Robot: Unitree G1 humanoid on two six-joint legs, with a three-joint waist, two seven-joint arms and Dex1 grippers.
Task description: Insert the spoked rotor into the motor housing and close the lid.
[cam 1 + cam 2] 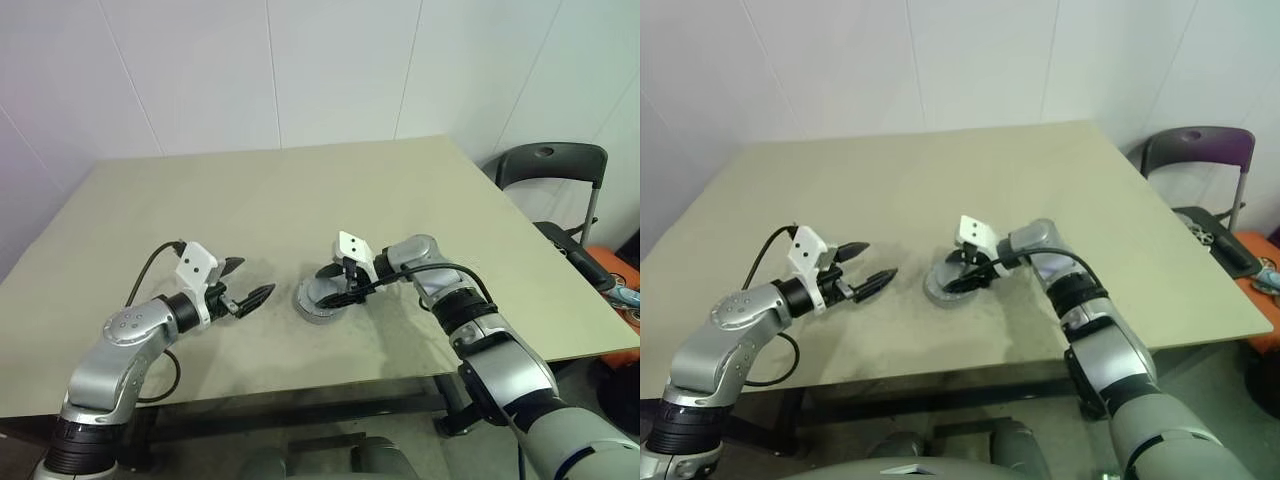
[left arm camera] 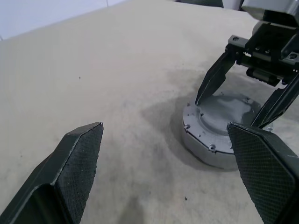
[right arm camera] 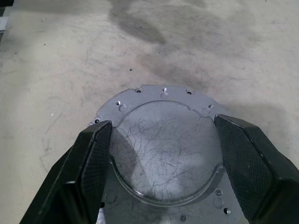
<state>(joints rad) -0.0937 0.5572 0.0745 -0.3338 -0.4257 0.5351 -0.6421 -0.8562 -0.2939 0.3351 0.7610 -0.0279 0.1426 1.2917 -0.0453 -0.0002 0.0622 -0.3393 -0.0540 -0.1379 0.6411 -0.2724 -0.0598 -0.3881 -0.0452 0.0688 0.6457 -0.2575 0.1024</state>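
Left eye view shows a tan table point(image 1: 300, 200) with the motor housing point(image 1: 322, 300) sitting near its front middle, the lid point(image 3: 163, 149) lying flat on top of it. Of the housing, a low silver wall point(image 2: 201, 147) shows beneath the lid; its inside is covered, so the windings and the spoked rotor cannot be made out.

The right gripper point(image 1: 345, 283) reaches in from the right, tilted downward over the lid. In the right wrist view its two black fingers point(image 3: 88, 163) stand apart on either side of the lid's raised round centre, tips down at the lid. Whether the tips press on the metal or stop just short is hard to tell, and nothing is lifted. The near edge of the lid is cut off at the bottom of that picture, and the fingers cover its sides.

The left gripper point(image 1: 243, 283) hangs above the table to the left of the housing, apart from it, jaws spread wide and empty, pointing toward the housing.

Small screw holes ring the lid's flat rim, and fine scratches cross its centre. No writing or brand can be read anywhere. A dark chair point(image 1: 555, 170) stands beyond the table's right edge, partly cut off.
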